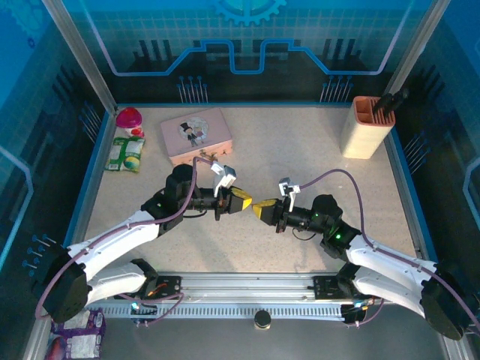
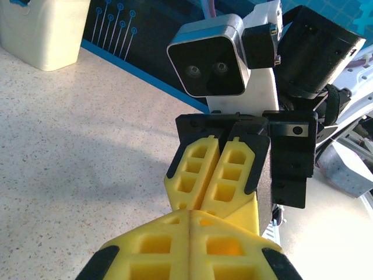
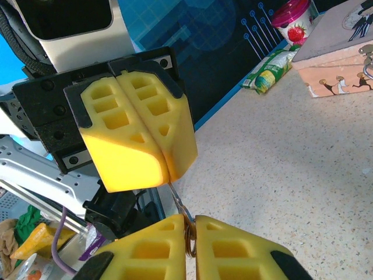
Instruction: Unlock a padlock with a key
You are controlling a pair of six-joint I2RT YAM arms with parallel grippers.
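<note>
Speckled tabletop [image 1: 300, 150] carries a pink tin [image 1: 196, 135] behind left fingers [image 1: 241, 201] pressed together and right fingers [image 1: 264, 211] clamping the key [image 3: 189, 233]

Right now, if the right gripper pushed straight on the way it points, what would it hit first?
The left gripper: its closed yellow fingertips face the right gripper almost tip to tip, with what looks like the key bridging them.

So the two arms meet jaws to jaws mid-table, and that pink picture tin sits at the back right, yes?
Not quite. The pink tin sits at the back left, near the green packet; the beige holder is what stands back right. The top view shows it. The rest holds.
</note>
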